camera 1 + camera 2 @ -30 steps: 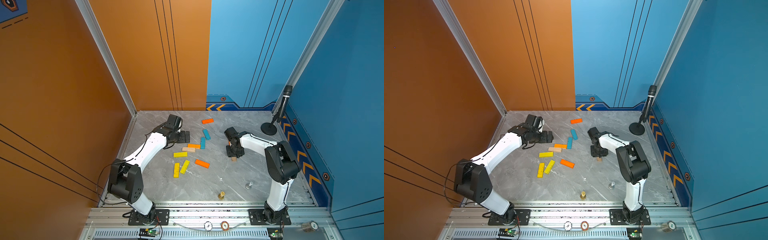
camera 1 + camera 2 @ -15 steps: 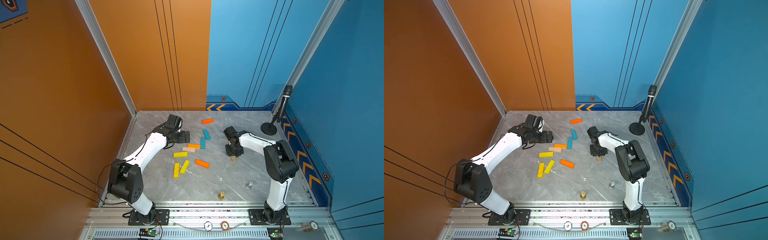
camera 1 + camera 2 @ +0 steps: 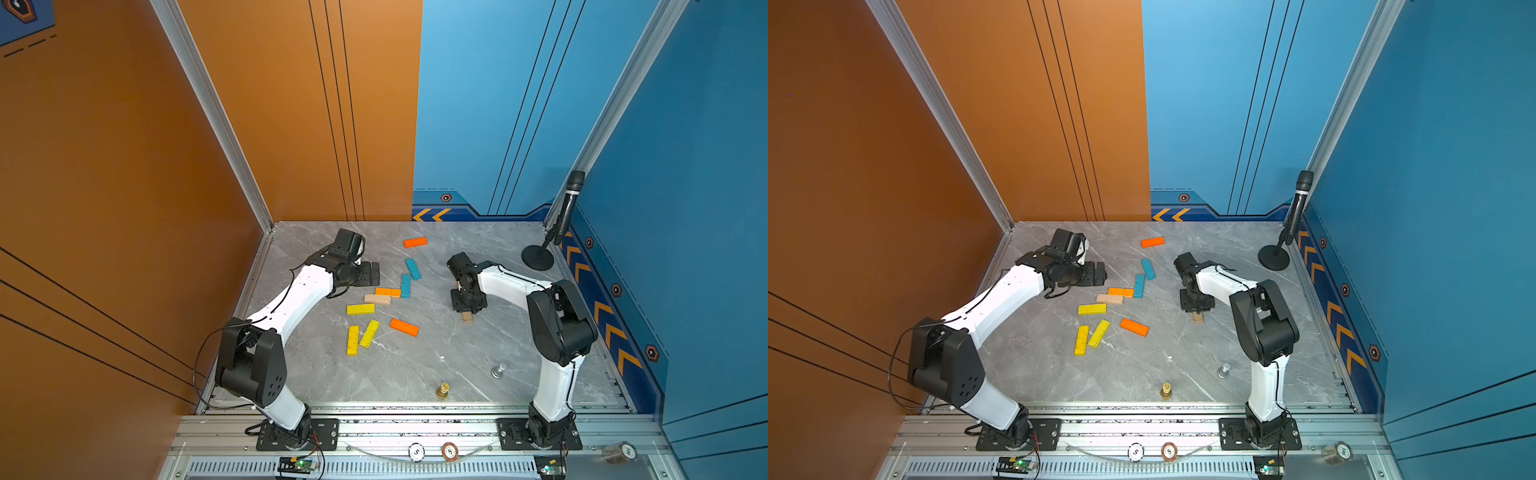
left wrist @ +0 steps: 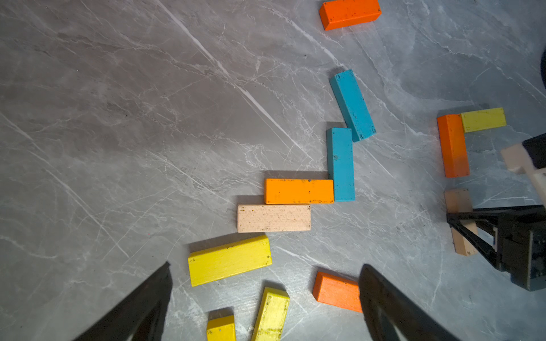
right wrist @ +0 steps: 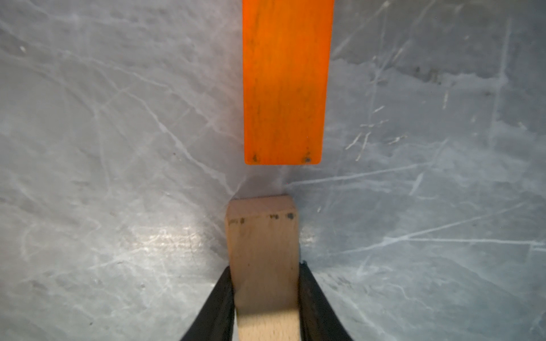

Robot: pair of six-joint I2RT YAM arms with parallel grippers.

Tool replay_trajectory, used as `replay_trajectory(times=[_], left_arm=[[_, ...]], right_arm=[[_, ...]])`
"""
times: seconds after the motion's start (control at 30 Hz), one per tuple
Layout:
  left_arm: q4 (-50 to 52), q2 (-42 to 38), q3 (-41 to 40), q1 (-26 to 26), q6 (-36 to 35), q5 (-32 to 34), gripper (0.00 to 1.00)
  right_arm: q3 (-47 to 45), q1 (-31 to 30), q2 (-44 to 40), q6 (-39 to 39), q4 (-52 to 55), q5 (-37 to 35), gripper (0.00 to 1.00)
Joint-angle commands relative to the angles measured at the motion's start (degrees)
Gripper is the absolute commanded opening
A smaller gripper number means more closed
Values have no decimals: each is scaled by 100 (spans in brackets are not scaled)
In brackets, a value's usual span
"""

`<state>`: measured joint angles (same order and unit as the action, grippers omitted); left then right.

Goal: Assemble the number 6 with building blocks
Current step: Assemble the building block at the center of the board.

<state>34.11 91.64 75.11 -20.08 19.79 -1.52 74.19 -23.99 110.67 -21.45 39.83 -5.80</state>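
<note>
My right gripper [image 5: 265,267] is shut on a tan block [image 5: 263,236], low over the table. Its end points at an orange block [image 5: 285,82] across a small gap. In the left wrist view that orange block [image 4: 452,146] meets a yellow block [image 4: 483,119] at a corner. Both top views hide this pair under my right gripper [image 3: 467,301], with only the tan block's end [image 3: 467,317] showing. My left gripper [image 3: 372,273] hangs open and empty beside several loose building blocks: teal [image 3: 412,268], orange [image 3: 387,292], tan [image 3: 377,299] and yellow [image 3: 360,308]. No finished number 6 shows.
A far orange block [image 3: 414,242] lies near the back wall. A microphone stand [image 3: 537,262] occupies the back right corner. A gold piece [image 3: 443,390] and a silver piece [image 3: 498,370] stand near the front edge. Walls close three sides.
My right gripper's jaws have narrowed onto the tan block. The right arm barely shifted, and the left arm has not moved.
</note>
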Motion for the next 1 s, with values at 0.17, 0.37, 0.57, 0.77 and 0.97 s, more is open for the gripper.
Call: replay_trajectory(times=[0.17, 0.37, 0.57, 0.77, 0.97], left_arm=[[35, 58, -32, -51, -54, 77, 98], [35, 65, -27, -57, -57, 82, 98], [34, 65, -22, -54, -54, 74, 98], [35, 90, -23, -62, -54, 77, 98], [34, 114, -15, -58, -54, 73, 98]], right_arm=[[118, 25, 232, -61, 147, -99, 35], [135, 52, 259, -90, 147, -109, 35], [151, 92, 273, -121, 143, -110, 35], [192, 127, 325, -149, 146, -94, 35], [214, 148, 346, -166, 143, -89, 35]])
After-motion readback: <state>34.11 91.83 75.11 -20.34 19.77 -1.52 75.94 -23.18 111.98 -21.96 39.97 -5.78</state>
